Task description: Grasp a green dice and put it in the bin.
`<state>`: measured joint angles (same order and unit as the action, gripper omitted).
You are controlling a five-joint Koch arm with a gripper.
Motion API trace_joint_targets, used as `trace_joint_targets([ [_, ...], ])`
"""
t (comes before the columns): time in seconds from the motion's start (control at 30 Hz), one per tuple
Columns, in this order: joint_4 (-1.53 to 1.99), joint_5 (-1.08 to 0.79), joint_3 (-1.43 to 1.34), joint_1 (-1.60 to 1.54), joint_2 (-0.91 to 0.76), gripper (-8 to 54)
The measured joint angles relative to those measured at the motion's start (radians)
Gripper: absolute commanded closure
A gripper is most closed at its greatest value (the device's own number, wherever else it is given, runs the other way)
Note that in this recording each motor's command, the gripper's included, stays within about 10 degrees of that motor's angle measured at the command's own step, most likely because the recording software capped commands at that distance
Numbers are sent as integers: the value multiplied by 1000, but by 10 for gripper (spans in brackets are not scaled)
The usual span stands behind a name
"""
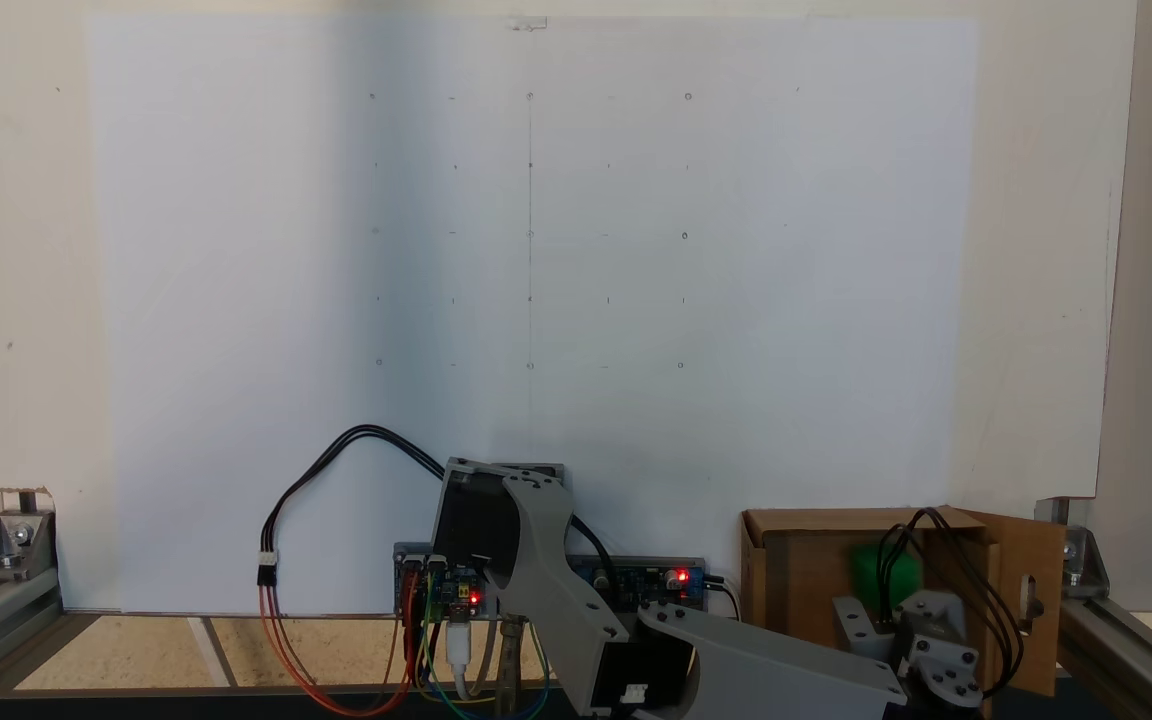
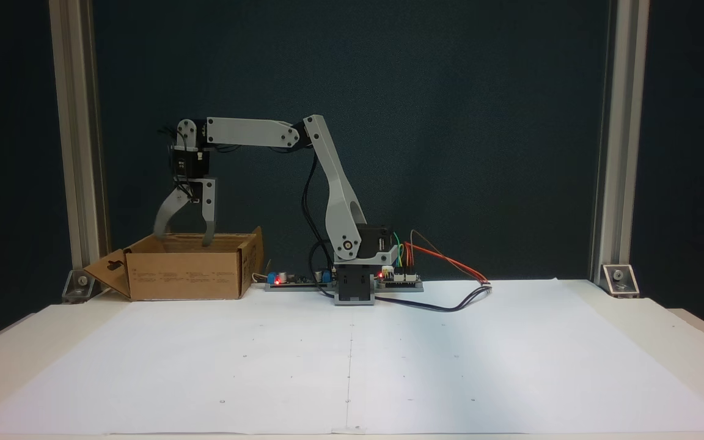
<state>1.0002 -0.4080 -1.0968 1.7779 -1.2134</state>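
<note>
The bin is a brown cardboard box at the left of the table, beside the arm's base. My gripper hangs straight down over its open top, open, with nothing showing between the fingers, whose tips are at rim height. In a fixed view from above, the bin lies at the bottom right. A blurred green dice shows inside it, beside the arm's wrist and partly behind its black cables.
One flap with a slot cutout sticks out from the bin's left side. The controller boards and wires sit by the arm's base. A large white paper sheet covers the table in front. Aluminium frame posts stand at both sides.
</note>
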Motion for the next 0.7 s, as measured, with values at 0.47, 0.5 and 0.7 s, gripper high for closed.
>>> trace_joint_targets([
  [0.47, -255, 132, 0, -290, -199, 18],
  [0.5, -255, 164, 0, -341, -230, 18],
  [0.7, -253, 328, 0, -723, -391, 17],
])
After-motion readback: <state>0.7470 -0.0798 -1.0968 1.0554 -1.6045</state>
